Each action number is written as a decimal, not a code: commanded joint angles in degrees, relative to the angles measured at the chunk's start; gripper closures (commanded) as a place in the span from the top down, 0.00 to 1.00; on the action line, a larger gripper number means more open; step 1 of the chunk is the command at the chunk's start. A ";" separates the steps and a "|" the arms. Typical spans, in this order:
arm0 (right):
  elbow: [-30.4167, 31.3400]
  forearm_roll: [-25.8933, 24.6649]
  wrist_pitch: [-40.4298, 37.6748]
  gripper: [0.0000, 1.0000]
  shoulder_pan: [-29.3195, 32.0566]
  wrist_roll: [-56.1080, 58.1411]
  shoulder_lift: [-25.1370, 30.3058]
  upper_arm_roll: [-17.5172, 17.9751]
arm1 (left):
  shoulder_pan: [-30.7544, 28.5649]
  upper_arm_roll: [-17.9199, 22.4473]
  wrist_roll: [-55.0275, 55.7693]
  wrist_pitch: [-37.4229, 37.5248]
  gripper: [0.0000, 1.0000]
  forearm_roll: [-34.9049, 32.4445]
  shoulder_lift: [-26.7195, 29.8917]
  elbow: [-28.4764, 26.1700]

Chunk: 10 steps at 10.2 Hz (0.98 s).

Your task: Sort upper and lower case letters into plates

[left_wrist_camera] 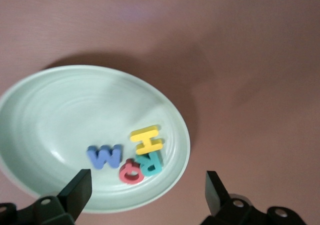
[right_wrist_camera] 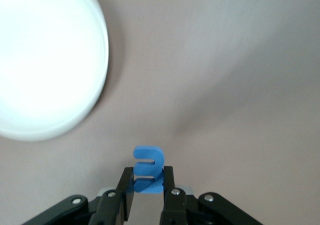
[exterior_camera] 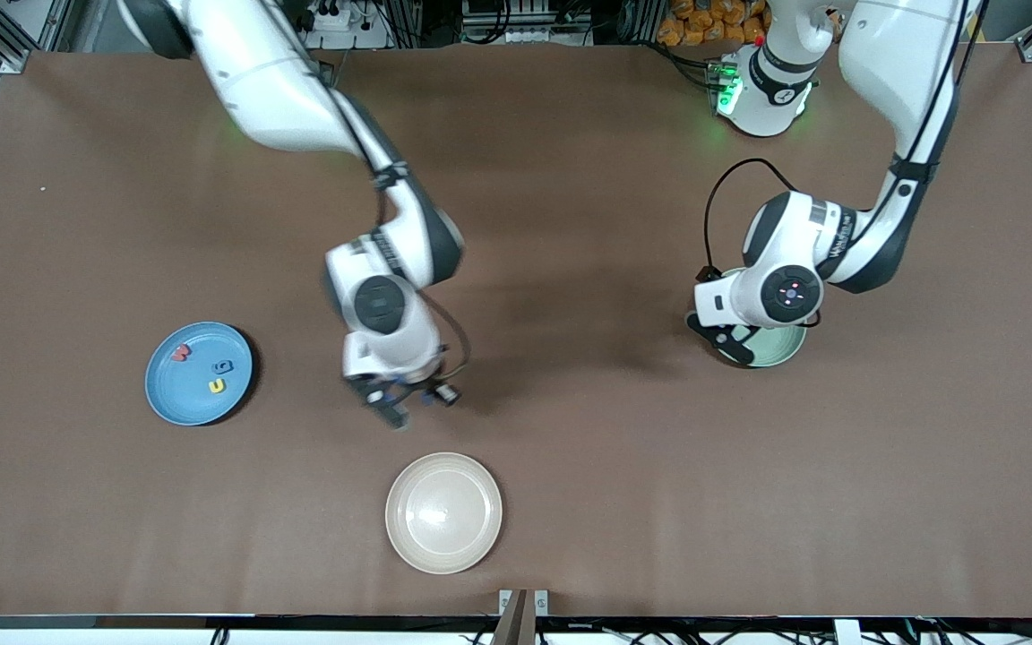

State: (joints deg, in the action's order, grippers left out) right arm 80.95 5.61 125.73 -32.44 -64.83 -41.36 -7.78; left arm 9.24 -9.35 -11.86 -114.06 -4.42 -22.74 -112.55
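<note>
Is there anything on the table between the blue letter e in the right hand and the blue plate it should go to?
Nothing visible. The right hand, shut on the blue e, hangs over bare table. The stretch toward the blue plate holds nothing; the beige plate lies nearer the front camera, off that line.

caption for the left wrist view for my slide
Open left gripper over the mint green plate holding blue M, red Q, teal R and yellow H.

Sky-blue plate [exterior_camera: 167, 394], mint-green plate [left_wrist_camera: 60, 115], cream plate [exterior_camera: 408, 546], brown table [exterior_camera: 614, 466], blue letter e [right_wrist_camera: 148, 169].
</note>
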 commanded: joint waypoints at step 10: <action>22.45 -3.06 -3.86 0.00 29.98 65.06 17.71 0.84 | -3.18 0.99 9.31 23.95 1.00 2.93 13.51 27.19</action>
State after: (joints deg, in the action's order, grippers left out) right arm 94.98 3.45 117.97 -3.17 -4.43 -28.62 -8.09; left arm 6.34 -8.61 -3.22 -92.97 -2.31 -10.25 -88.34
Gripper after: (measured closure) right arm 0.722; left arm 0.000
